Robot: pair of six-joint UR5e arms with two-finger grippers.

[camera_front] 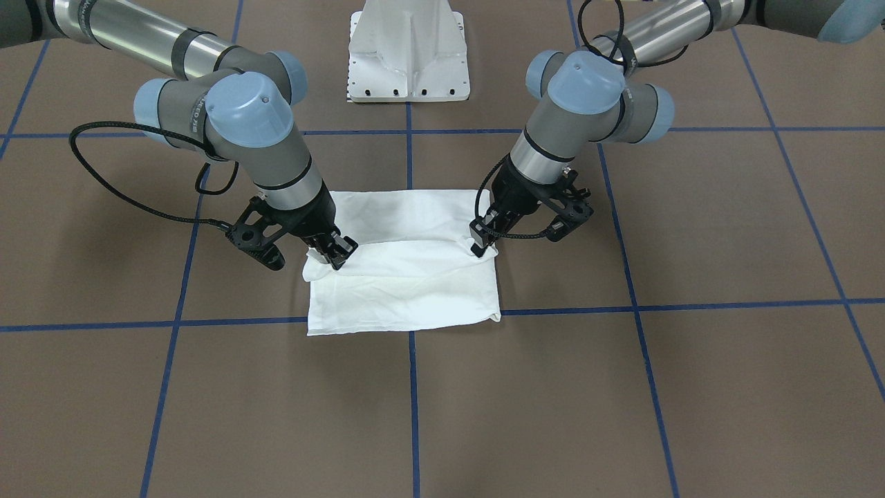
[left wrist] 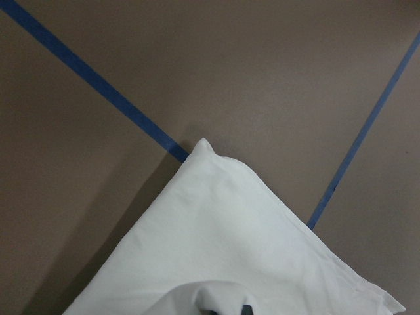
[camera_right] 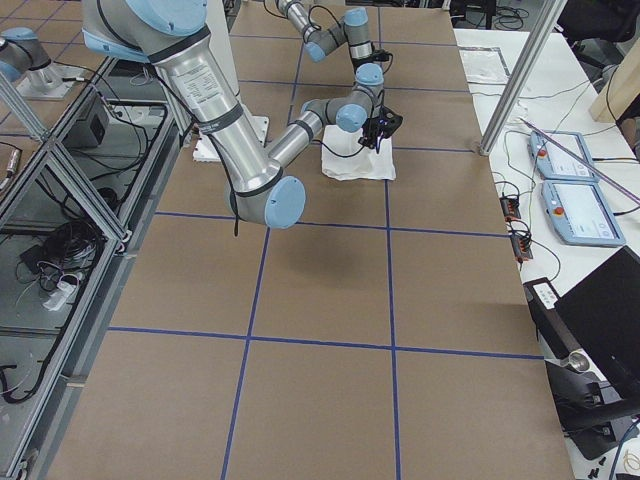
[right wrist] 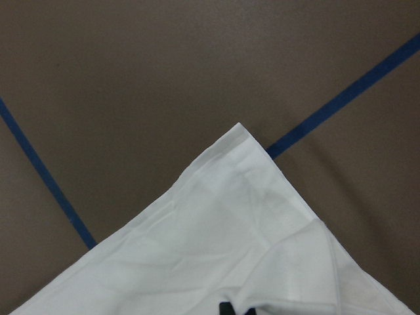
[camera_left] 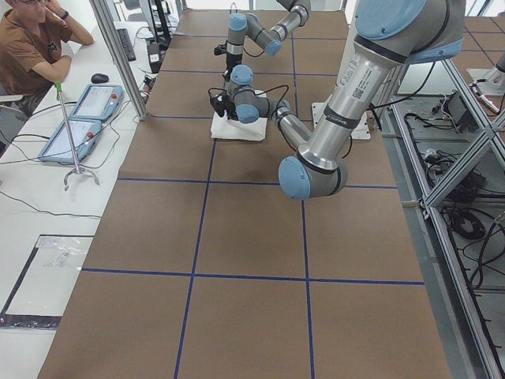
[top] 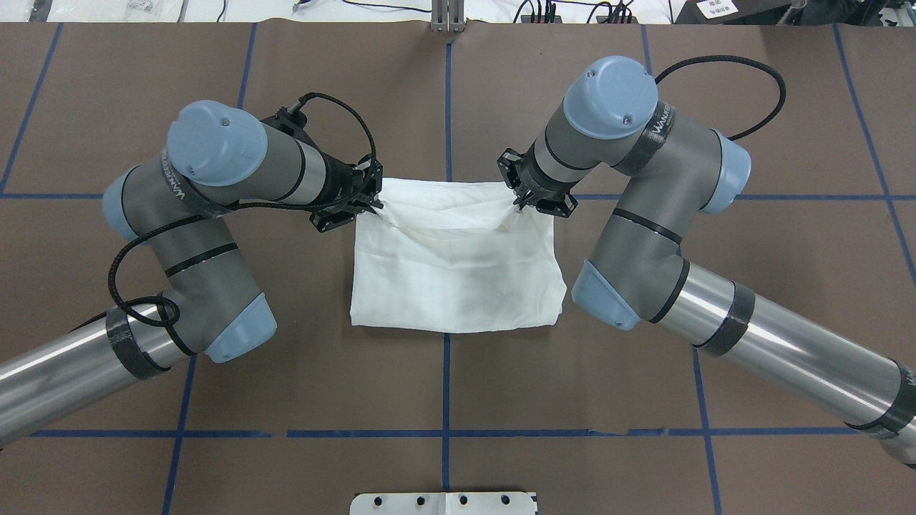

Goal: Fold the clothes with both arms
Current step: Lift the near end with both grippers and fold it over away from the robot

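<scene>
The white shirt (camera_front: 408, 290) lies folded into a rectangle at the table's middle, plain side up, with no print showing; it also shows in the overhead view (top: 458, 279). My left gripper (camera_front: 478, 247) (top: 377, 207) is shut on one end of a raised fold edge. My right gripper (camera_front: 337, 257) (top: 517, 207) is shut on the other end. The held edge sags a little between them, just above the lower layers. Each wrist view shows a flat corner of the shirt (left wrist: 230, 243) (right wrist: 216, 249) below, with bunched fabric at the fingertips.
The white pedestal base (camera_front: 408, 55) stands behind the shirt on the robot's side. Blue tape lines (camera_front: 412, 401) cross the brown table. An operator (camera_left: 31, 47) sits at a side bench with tablets (camera_left: 87, 118).
</scene>
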